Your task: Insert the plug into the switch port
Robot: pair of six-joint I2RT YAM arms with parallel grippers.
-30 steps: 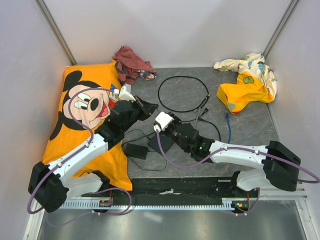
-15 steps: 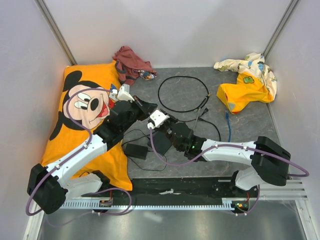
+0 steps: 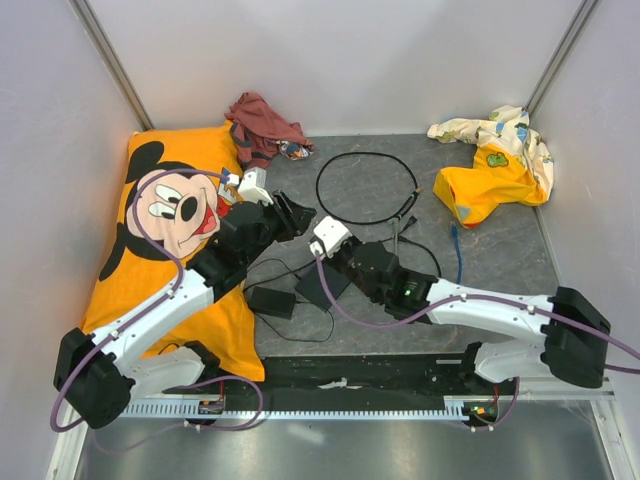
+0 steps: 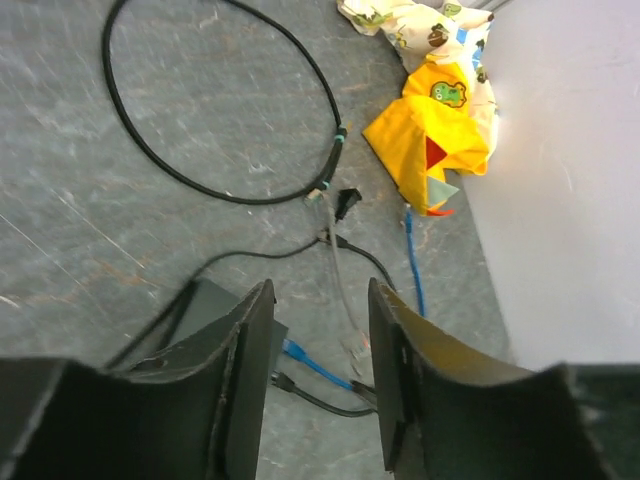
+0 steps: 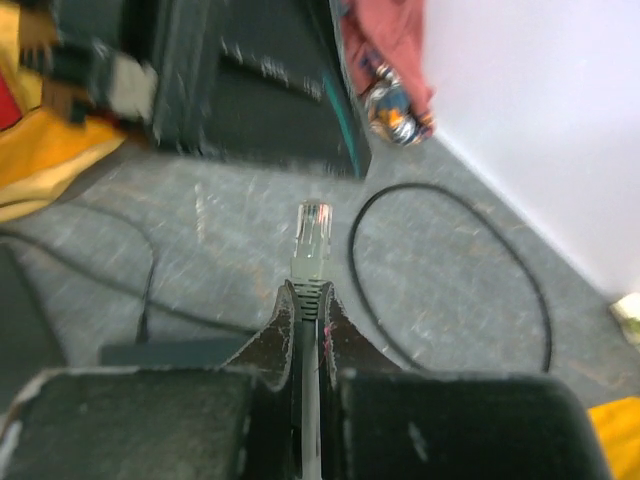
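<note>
Right wrist view is blurry at the top, where a big black shape [image 5: 250, 90] fills the picture. It is the left gripper. The right gripper [image 5: 311, 300] is squeezed tight on the plug [image 5: 312, 238], a clear one sticking out past the tips. The switch [image 3: 318, 287] lies flat on the floor [image 3: 480, 260], half covered by the right arm. Its port is too small to see. The left gripper [image 4: 318, 300] is spread wide with nothing in it, and one finger [image 4: 250, 380] hides part of the switch. A black cable loop [image 4: 250, 203] and a yellow cloth [image 4: 435, 130] lie farther off. A small black brick [image 3: 270, 301] sits just beside the switch.
</note>
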